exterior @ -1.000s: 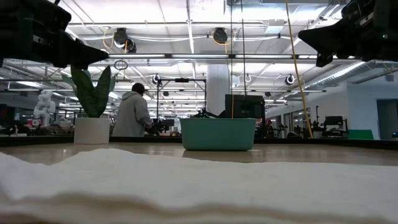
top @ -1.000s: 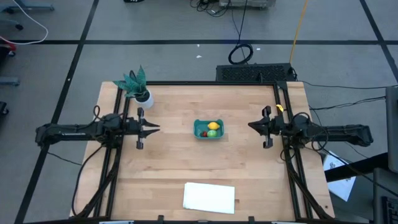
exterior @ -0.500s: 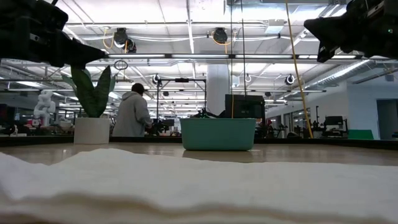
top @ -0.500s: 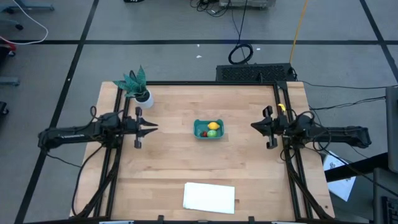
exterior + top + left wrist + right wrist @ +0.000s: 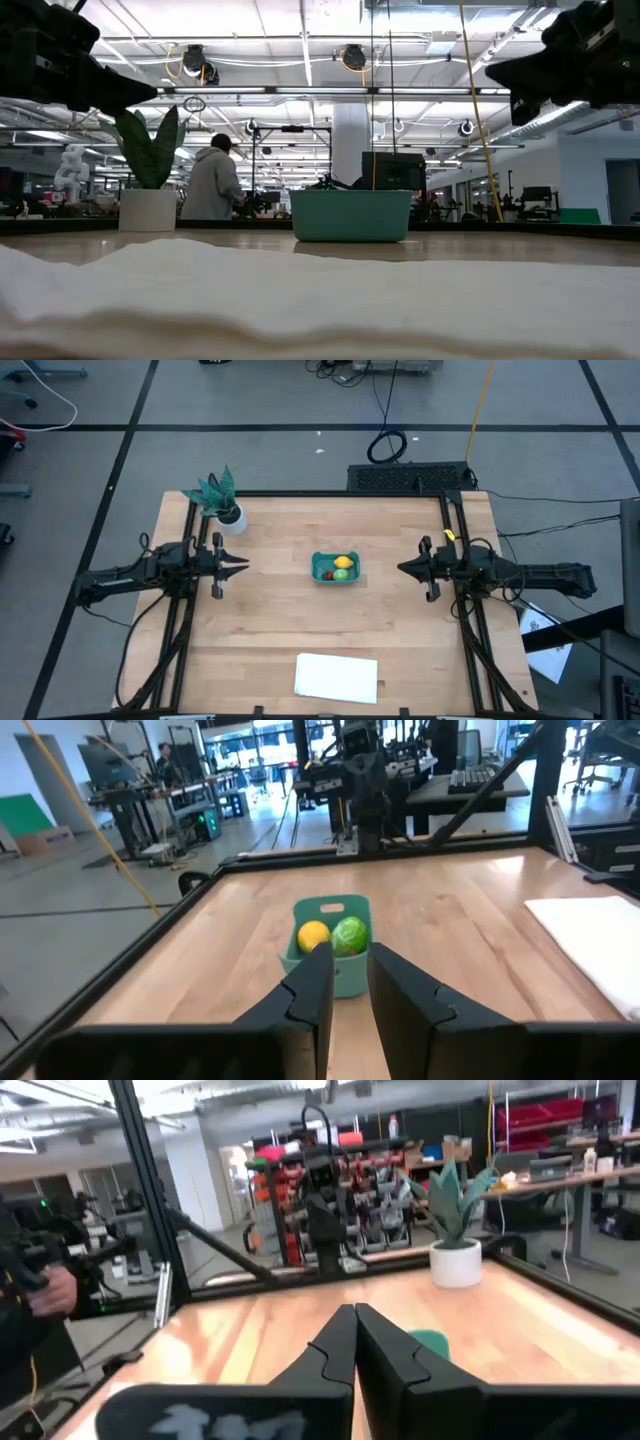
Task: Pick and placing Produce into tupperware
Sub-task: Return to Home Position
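Toy fruit (image 5: 350, 934) sits in the small teal plastic tub (image 5: 330, 906); probably light and stiff, I'd grab its rim. Left pincer (image 5: 350, 955) slightly apart, right pincer (image 5: 355, 1312) together, both empty.

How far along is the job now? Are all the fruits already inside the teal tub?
Done: the lemon, the green fruit and the strawberry all lie in the tub. In hand: nothing; the left gripper, jaws slightly apart, and the right gripper, jaws shut, hang empty on either side of the tub. Left: probably only parking the arms.
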### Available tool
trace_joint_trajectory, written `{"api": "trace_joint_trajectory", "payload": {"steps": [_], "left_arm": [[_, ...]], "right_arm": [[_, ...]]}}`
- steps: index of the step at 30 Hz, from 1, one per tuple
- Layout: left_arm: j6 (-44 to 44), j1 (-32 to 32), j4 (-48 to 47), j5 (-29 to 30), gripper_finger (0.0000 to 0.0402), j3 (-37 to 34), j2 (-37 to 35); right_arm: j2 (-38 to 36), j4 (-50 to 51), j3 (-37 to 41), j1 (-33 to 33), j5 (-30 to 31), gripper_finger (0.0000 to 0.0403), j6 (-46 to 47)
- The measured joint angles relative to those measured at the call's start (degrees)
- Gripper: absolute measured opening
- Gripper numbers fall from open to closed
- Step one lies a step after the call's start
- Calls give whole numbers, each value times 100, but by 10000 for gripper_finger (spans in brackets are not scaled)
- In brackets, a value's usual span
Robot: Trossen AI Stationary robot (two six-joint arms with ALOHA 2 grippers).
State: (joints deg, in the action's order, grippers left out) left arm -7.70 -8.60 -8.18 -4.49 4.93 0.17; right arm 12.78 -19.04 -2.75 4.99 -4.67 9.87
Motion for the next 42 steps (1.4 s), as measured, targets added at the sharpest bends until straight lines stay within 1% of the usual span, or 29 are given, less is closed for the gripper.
{"api": "trace_joint_trajectory", "payload": {"steps": [4, 9, 14, 18, 21, 23, 26, 31, 42], "left_arm": [[28, 0, -162, 0, 71, 3, -3], [23, 0, -385, -11, 71, 4, -3], [-65, 0, -411, -135, 71, 4, -5], [-13, 8, -413, -316, 71, 4, -5], [81, 25, -403, -316, 72, 3, -5], [131, 54, -234, -282, 72, -44, -5], [161, 118, -23, -133, 72, -100, -5], [76, 233, -7, -35, 72, -105, -5], [206, 284, -11, 2, 72, -109, -5]], "right_arm": [[-2, 187, -28, 0, 20, 0, -109], [0, 445, -30, -36, 422, 0, -225], [-2, 434, -30, -304, 466, 0, -639], [-2, 434, -30, -559, 491, 0, -739], [-2, 443, -30, -703, 850, 0, -717], [-2, 493, -30, -774, 1080, 0, -711], [0, 517, -30, -817, 1096, 0, -730], [0, 520, -30, -815, 1102, 0, -716], [0, 522, -30, -815, 1096, 0, -728]]}}
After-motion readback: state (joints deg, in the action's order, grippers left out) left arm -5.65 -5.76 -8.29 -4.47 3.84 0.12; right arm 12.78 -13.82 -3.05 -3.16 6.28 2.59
